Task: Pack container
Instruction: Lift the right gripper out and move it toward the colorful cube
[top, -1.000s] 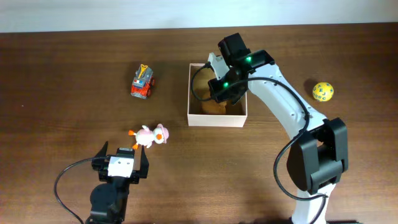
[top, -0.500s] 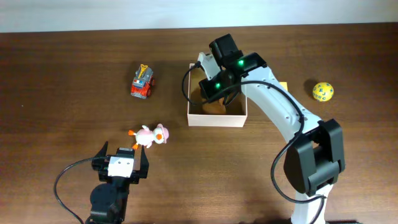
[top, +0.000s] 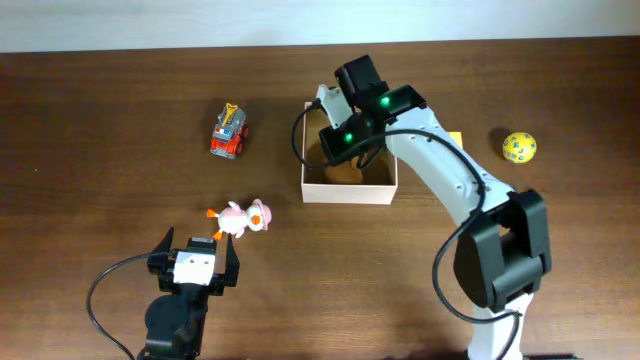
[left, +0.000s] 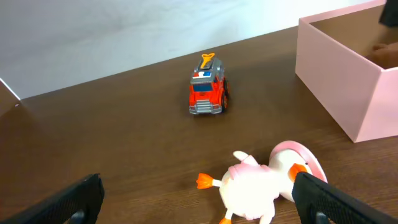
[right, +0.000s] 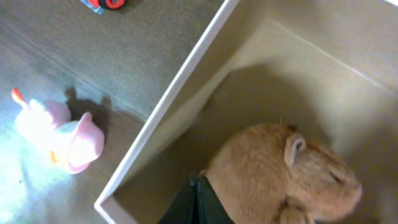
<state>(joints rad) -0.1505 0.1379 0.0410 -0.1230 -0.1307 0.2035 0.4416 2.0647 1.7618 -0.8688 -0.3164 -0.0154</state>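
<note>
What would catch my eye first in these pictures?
The white right arm bent over the small open container at the centre stands out first; its wrist view shows a brown furry toy animal lying inside. Outside the container sit a pink duck to its left, a red fire truck beyond the duck, and a yellow ball on the far right.

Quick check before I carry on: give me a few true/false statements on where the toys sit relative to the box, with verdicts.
1. The brown furry toy lies inside the container. True.
2. The fire truck is in the container. False: it stands on the table, outside it.
3. The left gripper holds the pink duck. False: it is open, and the duck lies on the table.
4. The yellow ball is outside the container. True.
</note>
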